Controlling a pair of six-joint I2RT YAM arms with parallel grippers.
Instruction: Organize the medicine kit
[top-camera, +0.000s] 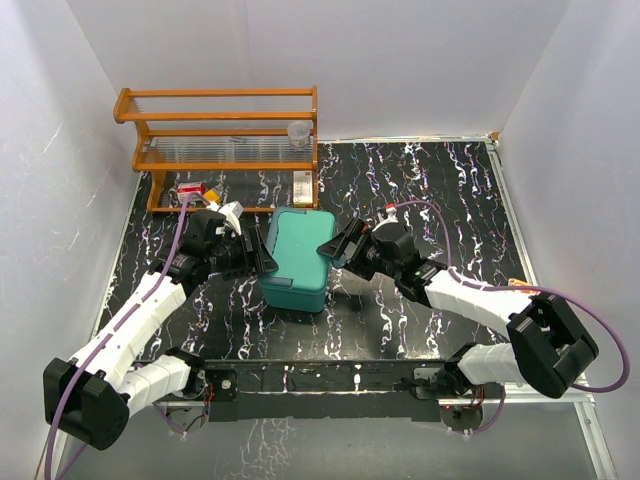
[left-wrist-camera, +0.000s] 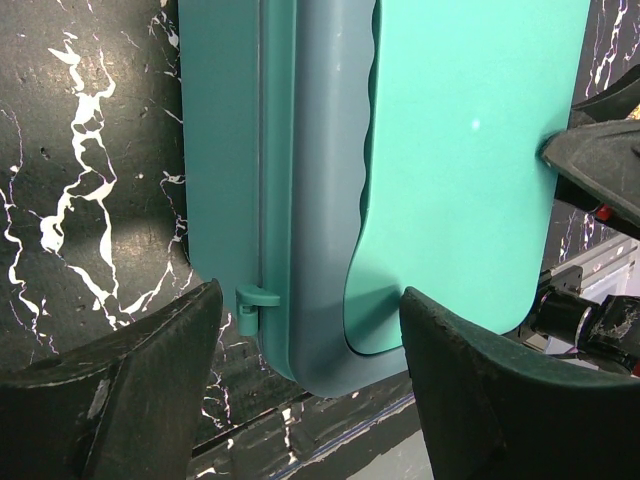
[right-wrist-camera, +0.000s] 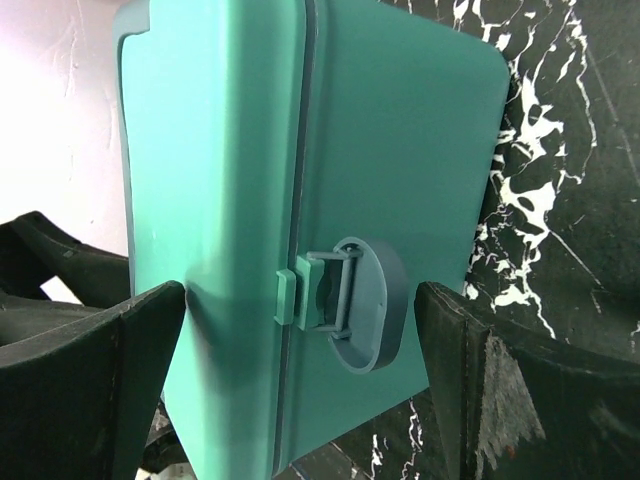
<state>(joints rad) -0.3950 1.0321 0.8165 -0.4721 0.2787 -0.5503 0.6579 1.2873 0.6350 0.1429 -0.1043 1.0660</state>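
**A:** My worry: the medicine kit (top-camera: 298, 258) sits shut mid-table (top-camera: 450, 200) with an arm on each side. One uneven shove and it probably skids or tips.

**B:** Yep. The left gripper (top-camera: 263, 250) is part open and the right gripper (top-camera: 335, 247) gapes wide, both holding nothing. The right one frames the latch (right-wrist-camera: 350, 300). Can't tell if anything's touching.

Ends of the medicine kit (left-wrist-camera: 450, 150) beyond both wrist views' edges
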